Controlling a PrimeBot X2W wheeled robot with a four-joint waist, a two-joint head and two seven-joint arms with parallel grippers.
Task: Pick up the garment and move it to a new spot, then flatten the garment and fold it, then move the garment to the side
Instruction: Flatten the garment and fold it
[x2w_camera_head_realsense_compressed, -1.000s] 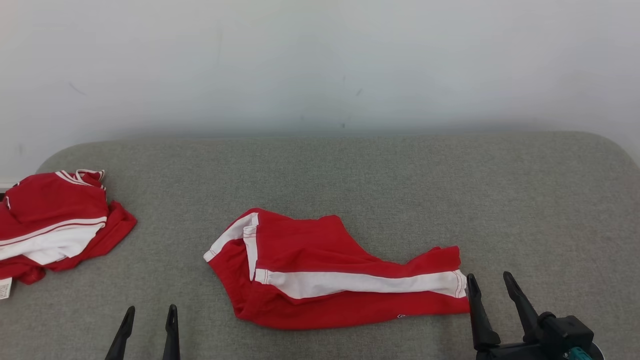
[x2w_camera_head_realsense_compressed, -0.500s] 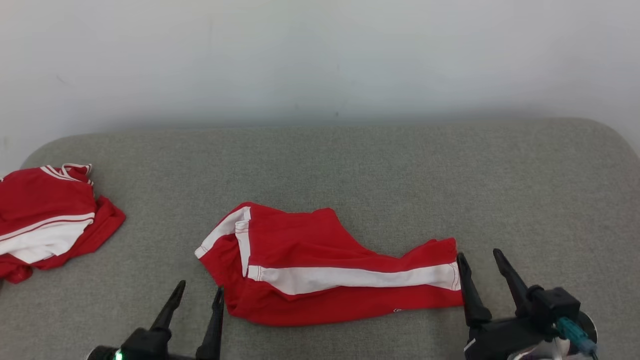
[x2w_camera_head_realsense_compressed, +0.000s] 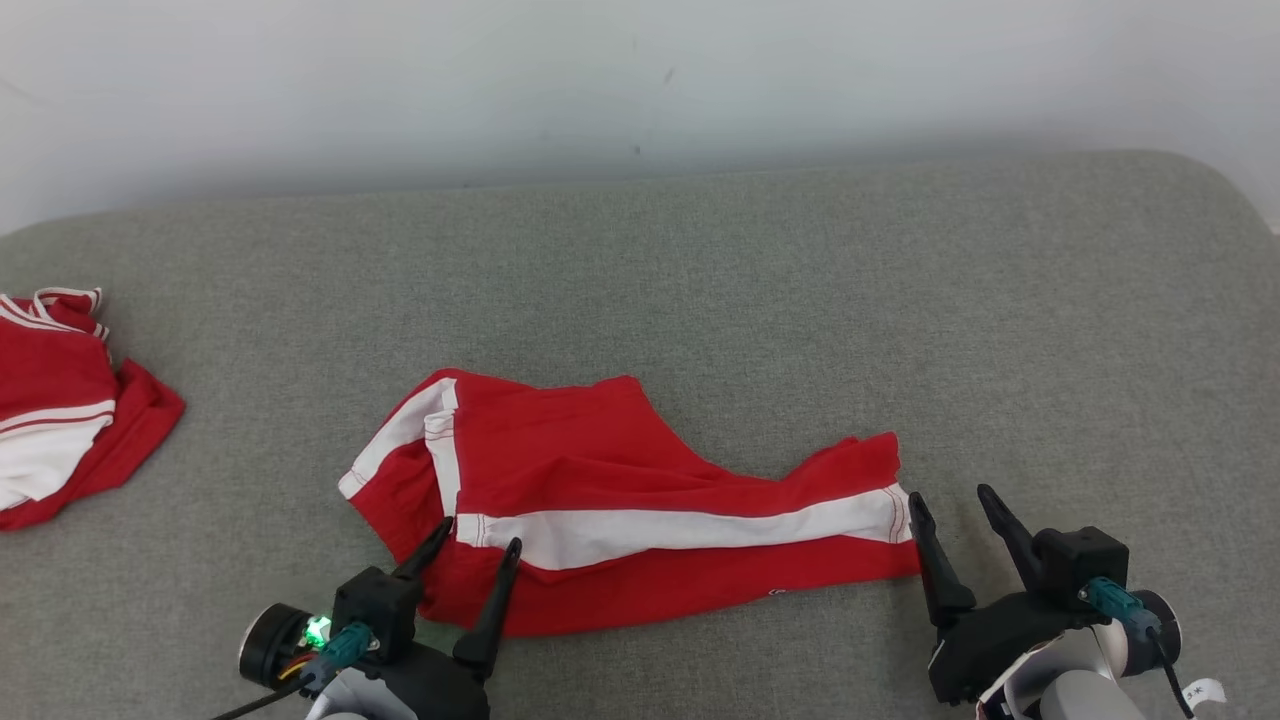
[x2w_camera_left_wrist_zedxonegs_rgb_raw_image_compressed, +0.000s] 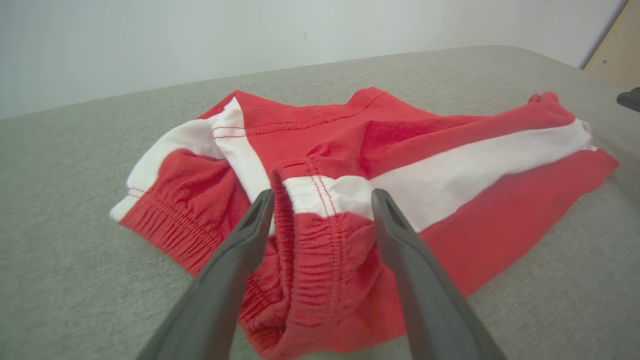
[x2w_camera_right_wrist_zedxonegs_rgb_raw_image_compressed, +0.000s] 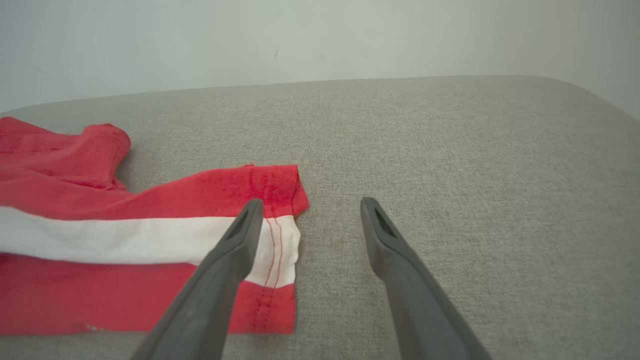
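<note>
The garment (x2w_camera_head_realsense_compressed: 620, 500) is a pair of red shorts with a white side stripe, lying crumpled on the grey padded surface (x2w_camera_head_realsense_compressed: 800, 300). My left gripper (x2w_camera_head_realsense_compressed: 480, 533) is open over its near left end. In the left wrist view the left gripper (x2w_camera_left_wrist_zedxonegs_rgb_raw_image_compressed: 322, 192) has its fingers on either side of the bunched elastic waistband of the garment (x2w_camera_left_wrist_zedxonegs_rgb_raw_image_compressed: 425, 135). My right gripper (x2w_camera_head_realsense_compressed: 948, 494) is open at the garment's right hem. In the right wrist view the right gripper (x2w_camera_right_wrist_zedxonegs_rgb_raw_image_compressed: 311, 201) has its left finger over the hem corner of the garment (x2w_camera_right_wrist_zedxonegs_rgb_raw_image_compressed: 125, 235) and its right finger over bare surface.
A second red and white garment (x2w_camera_head_realsense_compressed: 60, 400) lies bunched at the far left edge. A white wall (x2w_camera_head_realsense_compressed: 640, 80) rises behind the surface. Grey surface stretches behind and to the right of the shorts. A wood-coloured panel (x2w_camera_left_wrist_zedxonegs_rgb_raw_image_compressed: 620, 45) shows at the far right.
The head camera has tilted down, so the whole picture shifted. My left gripper has come forward and to the right onto the waistband end. The right gripper keeps its place at the hem.
</note>
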